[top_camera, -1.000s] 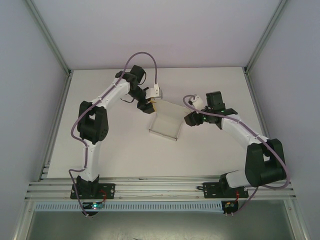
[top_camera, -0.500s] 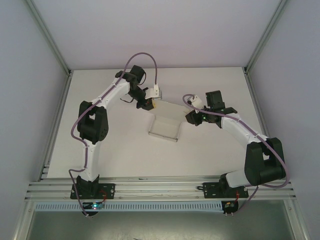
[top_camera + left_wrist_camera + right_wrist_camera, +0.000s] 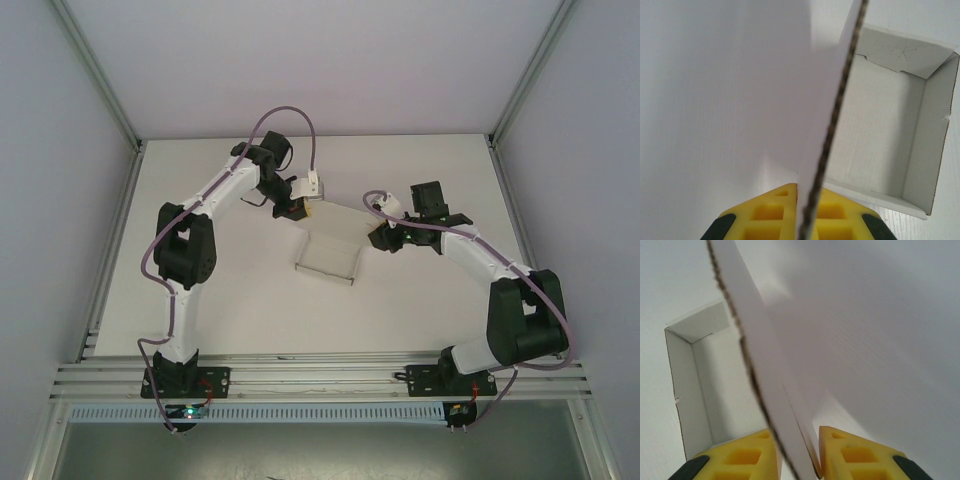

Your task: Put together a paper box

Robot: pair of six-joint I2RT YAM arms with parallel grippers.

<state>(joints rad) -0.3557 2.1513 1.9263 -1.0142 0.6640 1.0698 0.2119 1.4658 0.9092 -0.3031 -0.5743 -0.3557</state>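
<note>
The paper box point(image 3: 328, 260) lies mid-table as an open white tray with its lid flap point(image 3: 342, 220) raised at the far side. My left gripper point(image 3: 304, 211) is shut on the flap's left end; in the left wrist view the card's edge point(image 3: 832, 120) runs up from between the yellow fingers point(image 3: 771, 216), with the tray point(image 3: 880, 145) to the right. My right gripper point(image 3: 379, 236) is closing on the flap's right end; in the right wrist view a doubled card edge point(image 3: 752, 375) sits between the yellow fingers point(image 3: 856, 457), the tray point(image 3: 715, 385) to the left.
The white table point(image 3: 220, 300) is ringed by aluminium frame posts point(image 3: 118, 215) and grey walls. A rail point(image 3: 320, 375) carrying both arm bases runs along the near edge. Purple cables point(image 3: 285, 115) loop above the left arm.
The left gripper has closed on the lid flap; the right is still closing. The right gripper has moved slightly left.
</note>
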